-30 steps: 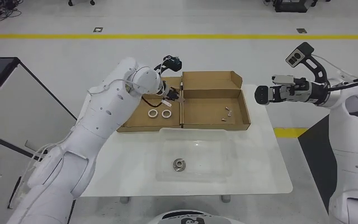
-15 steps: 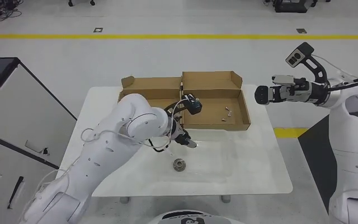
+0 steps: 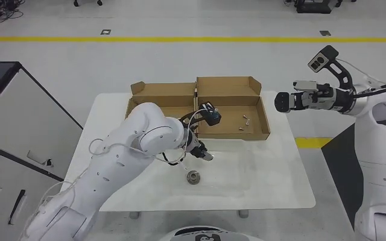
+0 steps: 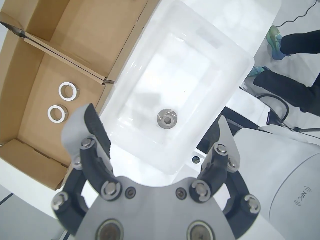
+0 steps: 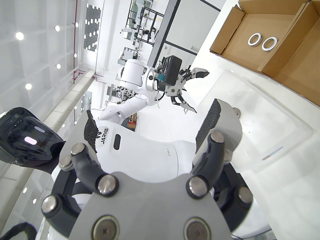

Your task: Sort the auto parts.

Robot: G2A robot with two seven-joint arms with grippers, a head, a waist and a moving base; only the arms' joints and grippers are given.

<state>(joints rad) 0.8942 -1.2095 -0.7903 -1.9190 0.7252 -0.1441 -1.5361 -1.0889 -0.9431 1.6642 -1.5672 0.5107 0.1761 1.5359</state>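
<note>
Over on the left side of the table (image 3: 283, 181), two metal rings (image 4: 69, 91) lay side by side in the left compartment of the cardboard box (image 3: 163, 90). Just right of them the left gripper (image 3: 204, 154) hung above the clear tray (image 4: 225, 48), its fingers spread wide with nothing between them. The round metal part (image 4: 167, 119) lay flat on the tray floor, roughly under that gap. Further right a few bolts (image 3: 244, 120) sat in the box's right compartment. Past the table's edge the right gripper (image 5: 151, 121) was held off to the side, its fingers also apart and empty. From where I stood the pick looked the risky bit: the part was low and smooth on a slick floor, so fingers closing off-centre could skate it away, or pinch only its rim and drop it. Coming down too near the tray wall might also shove the tray
</note>
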